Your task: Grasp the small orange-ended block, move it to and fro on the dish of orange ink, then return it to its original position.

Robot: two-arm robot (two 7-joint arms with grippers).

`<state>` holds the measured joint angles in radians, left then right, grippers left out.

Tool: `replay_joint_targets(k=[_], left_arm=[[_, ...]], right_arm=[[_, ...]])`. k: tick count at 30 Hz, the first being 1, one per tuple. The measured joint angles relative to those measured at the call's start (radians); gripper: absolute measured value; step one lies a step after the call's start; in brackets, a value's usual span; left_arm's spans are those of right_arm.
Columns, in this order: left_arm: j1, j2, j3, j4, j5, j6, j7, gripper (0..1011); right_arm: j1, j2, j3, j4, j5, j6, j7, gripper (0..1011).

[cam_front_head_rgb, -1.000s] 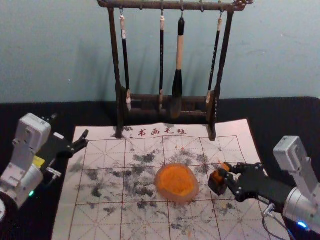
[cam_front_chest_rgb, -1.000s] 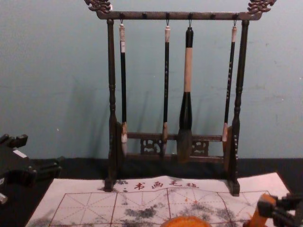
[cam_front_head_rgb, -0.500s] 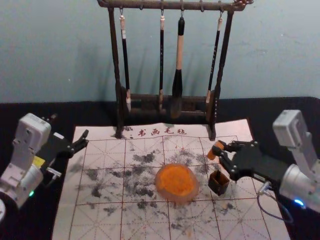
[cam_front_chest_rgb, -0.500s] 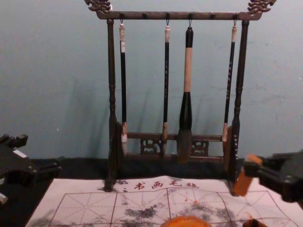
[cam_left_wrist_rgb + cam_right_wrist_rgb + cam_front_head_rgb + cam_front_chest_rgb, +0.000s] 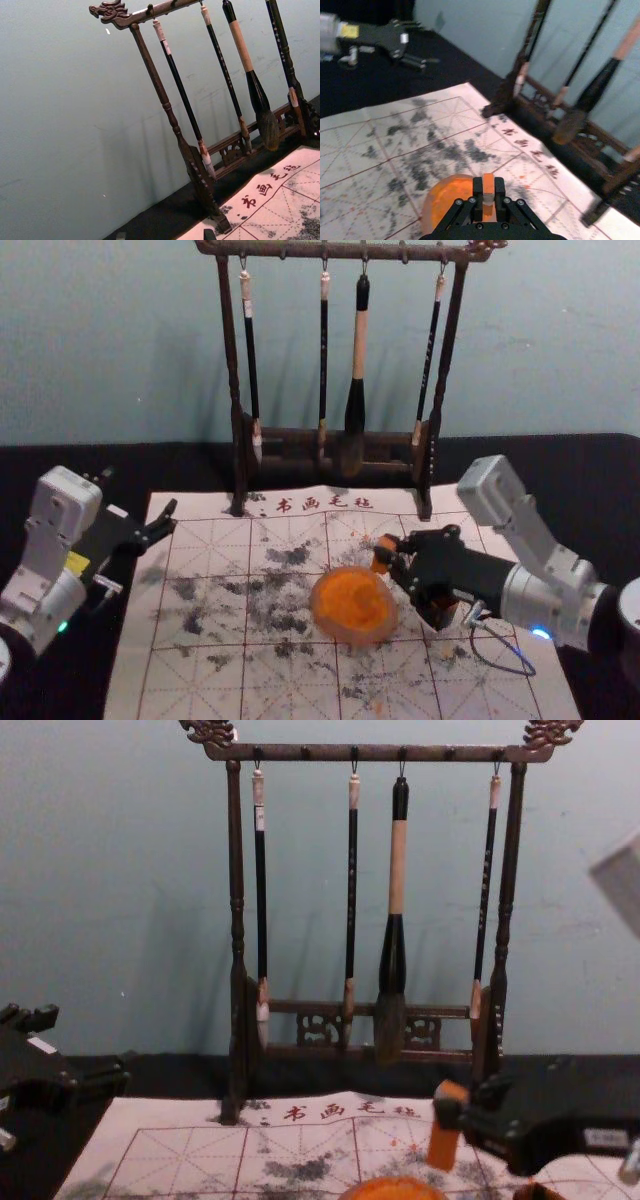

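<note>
In the head view, the dark box (image 5: 437, 616) is partly covered by the right gripper (image 5: 387, 558), while the top of the brush rack (image 5: 340, 251) and the near edge of the paper (image 5: 215, 680) are cut off. The near part of the dish of orange ink (image 5: 395, 1190) is lost below the chest view. In the right wrist view, the sides of the block (image 5: 488, 184) are hidden by fingers. Small marks on the brush handles (image 5: 351, 870) cannot be read.

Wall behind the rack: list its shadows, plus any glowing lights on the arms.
Head view: soft shadow on the wall left of the rack; blue light on the right arm, green light on the left arm. Left wrist view: faint streaks of shadow behind the brushes.
</note>
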<state>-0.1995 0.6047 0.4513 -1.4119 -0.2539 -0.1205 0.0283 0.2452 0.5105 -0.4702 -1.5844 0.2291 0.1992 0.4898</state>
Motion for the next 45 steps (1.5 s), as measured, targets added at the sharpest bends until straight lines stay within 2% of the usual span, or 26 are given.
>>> replay_joint_targets(k=[8,17,31,45], left_arm=[[0.000,0.000,0.000,0.000,0.000,0.000,0.000,1001],[0.000,0.000,0.000,0.000,0.000,0.000,0.000,1002],[0.000,0.000,0.000,0.000,0.000,0.000,0.000,1001],[0.000,0.000,0.000,0.000,0.000,0.000,0.000,1001]], right_arm=[[0.027,0.004,-0.055,0.006,-0.033,0.008,0.047,86],[0.041,0.006,-0.090,0.003,-0.050,0.011,0.071,86],[0.072,-0.027,-0.112,0.051,-0.070,0.019,0.067,86],[0.106,-0.058,-0.114,0.107,-0.097,0.032,0.045,86]])
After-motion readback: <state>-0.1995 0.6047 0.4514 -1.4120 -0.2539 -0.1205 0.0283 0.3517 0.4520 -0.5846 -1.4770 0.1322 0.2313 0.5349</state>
